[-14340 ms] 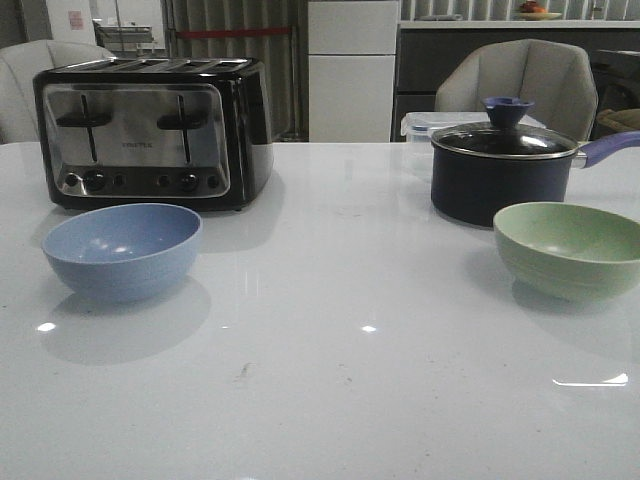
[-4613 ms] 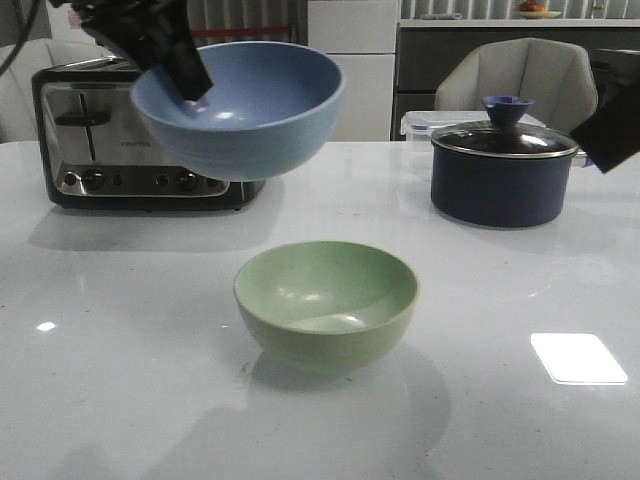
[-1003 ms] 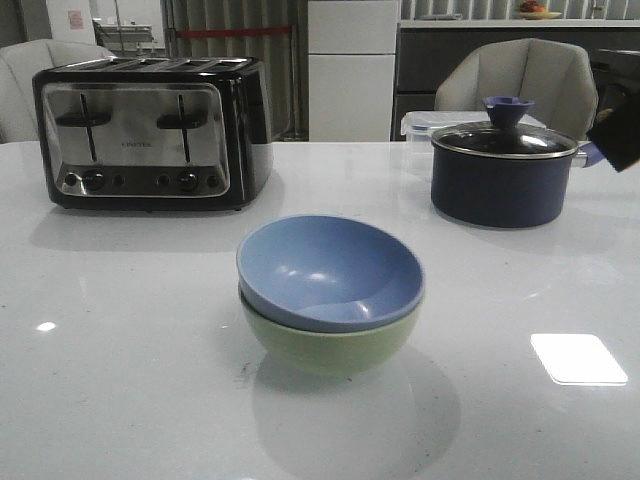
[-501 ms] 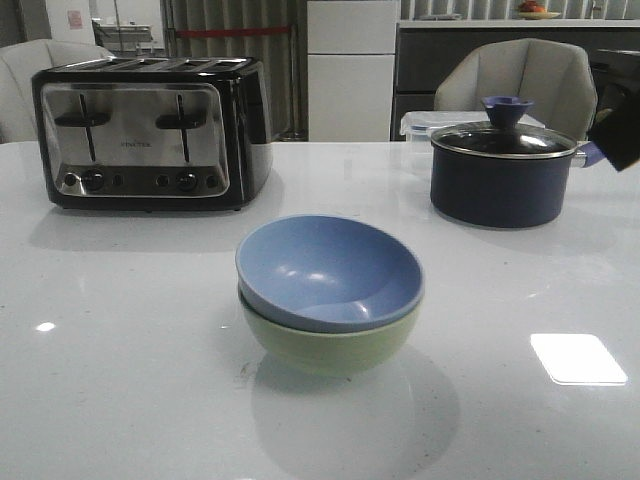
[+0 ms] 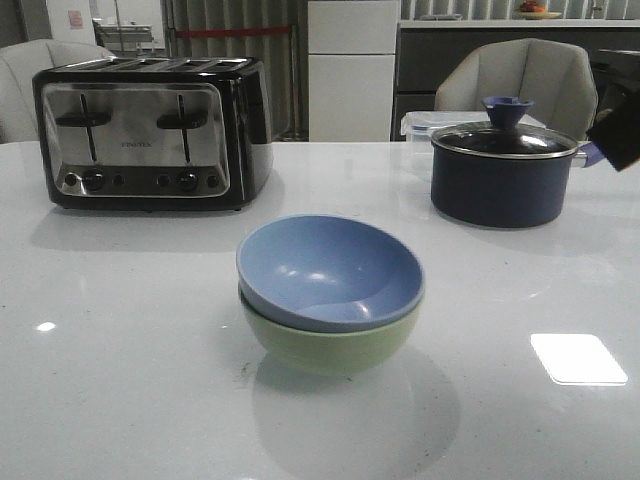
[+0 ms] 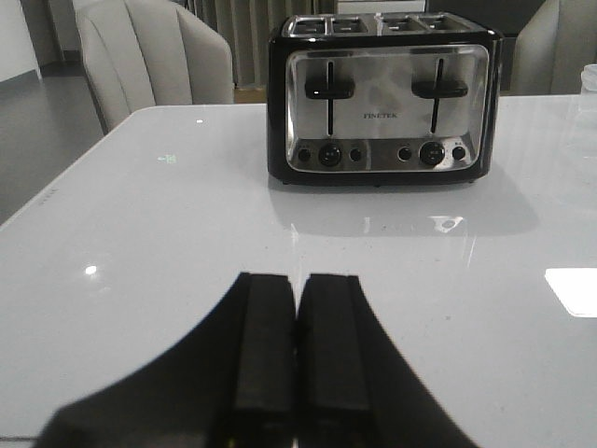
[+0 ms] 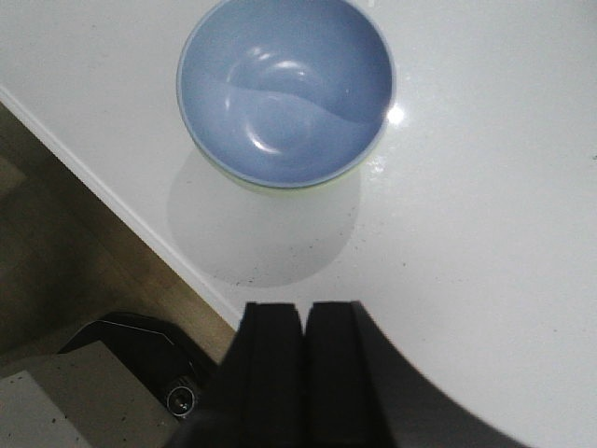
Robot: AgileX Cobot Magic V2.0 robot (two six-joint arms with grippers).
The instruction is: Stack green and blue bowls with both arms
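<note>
The blue bowl [image 5: 328, 270] sits nested inside the green bowl [image 5: 330, 345] at the middle of the white table, slightly tilted. In the right wrist view the blue bowl [image 7: 284, 89] hides all but a thin edge of the green bowl [image 7: 247, 184]. My right gripper [image 7: 304, 308] is shut and empty, well away from the bowls; a dark part of that arm [image 5: 618, 135] shows at the front view's right edge. My left gripper [image 6: 298, 278] is shut and empty over bare table, facing the toaster. No bowl shows in the left wrist view.
A black and chrome toaster [image 5: 150, 135] stands at the back left, also in the left wrist view [image 6: 382, 103]. A dark navy lidded saucepan [image 5: 500, 170] stands at the back right, a clear box [image 5: 420, 125] behind it. Chairs stand behind the table. The table edge [image 7: 112, 201] runs near the bowls.
Over the last second nothing has visibly moved. Earlier the bowls stood apart at left and right, then the green one sat in the middle and the blue one was lowered into it.
</note>
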